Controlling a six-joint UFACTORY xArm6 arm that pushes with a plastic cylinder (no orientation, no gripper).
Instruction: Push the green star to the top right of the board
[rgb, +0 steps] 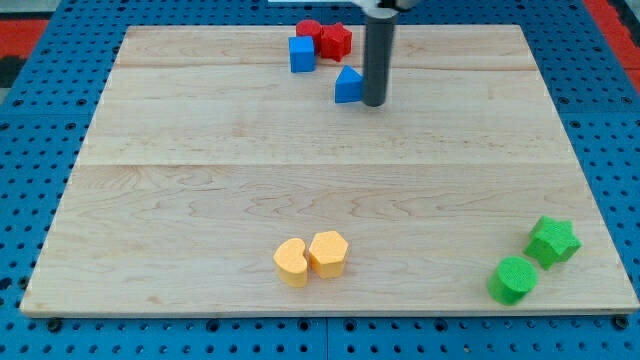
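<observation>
Blue pegboard surrounds a pale wood counter (200, 200). No claw on this rig, so no open/closed state to give; just a dark rod, my tip (372, 103) down near the view's top, touching or just beside the blue triangle-ish block (348, 87) on its right. Blue cube (302, 54), red star-ish block (336, 40) and another red block (308, 30) sit further up-left. Green star (552, 241) lies at bottom right, well apart from tip, w/ green cylinder (513, 280) just below-left, close or touching. Yellow heart (291, 261) and yellow hexagon-ish block (328, 253) at bottom centre. Star prob light, rigid, slides easily; points may make it spin, so push on its lower side, centred, away from cylinder.
</observation>
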